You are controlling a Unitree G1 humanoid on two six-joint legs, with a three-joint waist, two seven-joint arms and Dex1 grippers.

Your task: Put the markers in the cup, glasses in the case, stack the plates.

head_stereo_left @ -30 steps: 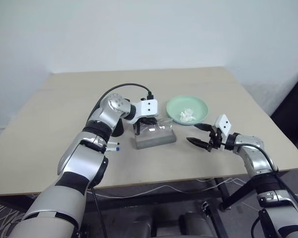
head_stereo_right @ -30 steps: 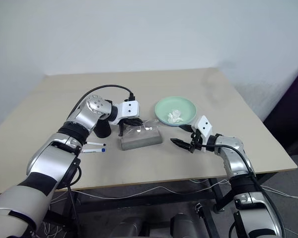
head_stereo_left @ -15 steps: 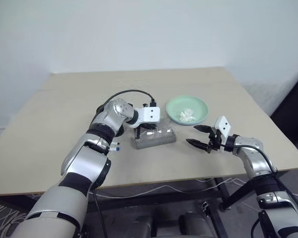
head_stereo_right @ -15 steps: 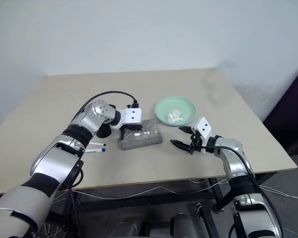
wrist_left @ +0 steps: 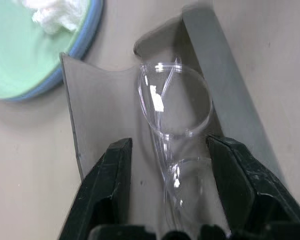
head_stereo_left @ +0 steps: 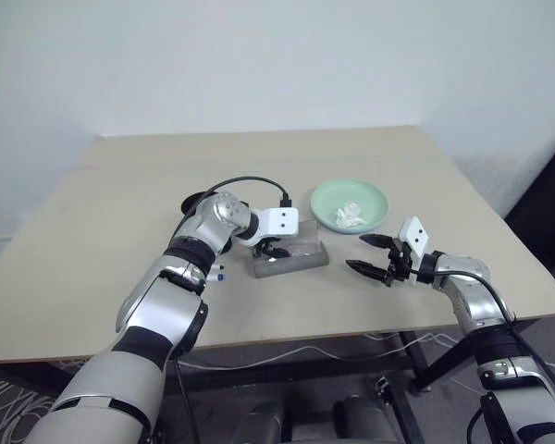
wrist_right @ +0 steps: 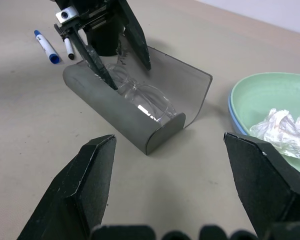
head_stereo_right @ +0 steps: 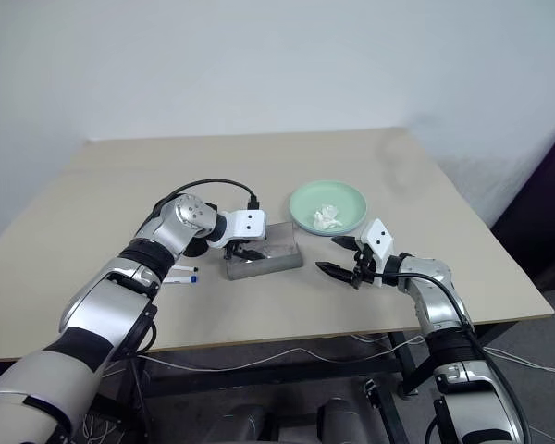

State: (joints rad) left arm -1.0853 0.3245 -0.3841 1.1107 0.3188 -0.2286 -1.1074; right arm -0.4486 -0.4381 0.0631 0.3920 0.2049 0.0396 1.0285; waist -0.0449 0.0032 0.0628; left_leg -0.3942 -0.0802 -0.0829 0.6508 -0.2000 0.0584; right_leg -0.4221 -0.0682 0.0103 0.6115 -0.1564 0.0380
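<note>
- Left wrist view, glasses: clear thin frame, lying folded inside the case, between my left gripper's spread fingers, which I judge are not pinching them. Light, brittle at the hinges, slick lenses; I would take them at the bridge or a lens rim, never by a temple arm.
- Case: grey trough with frosted lid standing open. Stiff, light, likely to slide on the table if pushed; I would press the lid down from its free edge.
- Right gripper: fingers wide apart, empty, hovering near the case's end.
- Markers: one blue-capped, one black-capped, lying side by side on the table beside the cup. Light, round, prone to roll; grip mid-barrel.
- Cup: black, upright, just left of the case. Light, tippy.
- Plates: mint one sitting on blue one, tissue inside. Stiff, light, smooth; take by the rim.
</note>
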